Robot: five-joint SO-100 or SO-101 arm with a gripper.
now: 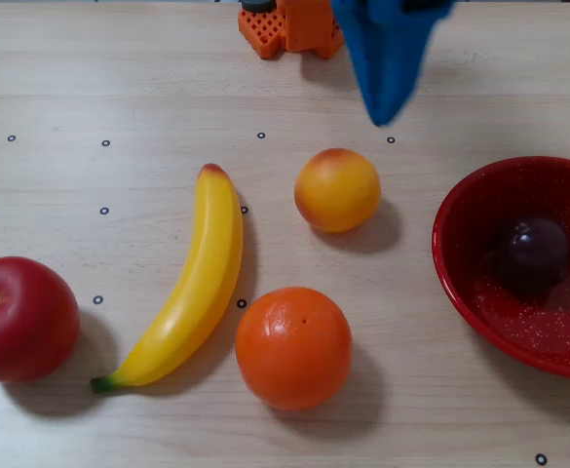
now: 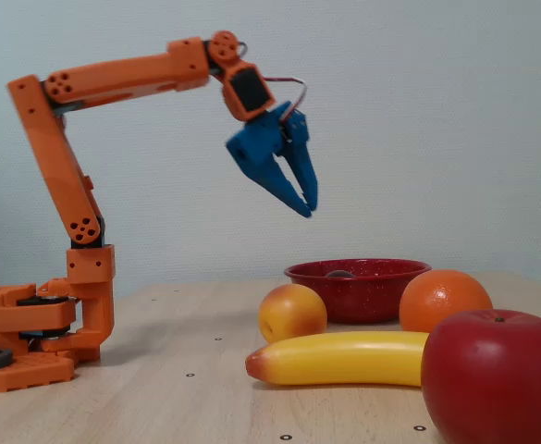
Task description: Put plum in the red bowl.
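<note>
Plum (image 1: pixel 536 252): lying inside the red bowl (image 1: pixel 457 273) at the overhead view's right edge of the desk (image 1: pixel 119 88), well apart from the blue hand (image 2: pixel 304 205), which hangs high above, fingers pressed together, empty.

Robot lab bench, dot-marked wooden table (image 1: pixel 119 78), plain wall (image 2: pixel 436 111)

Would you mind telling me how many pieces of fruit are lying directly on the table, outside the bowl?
4: the apple at the overhead view's left edge, the banana beside it, the orange bottom centre, the peach above it. None appears hidden.
</note>
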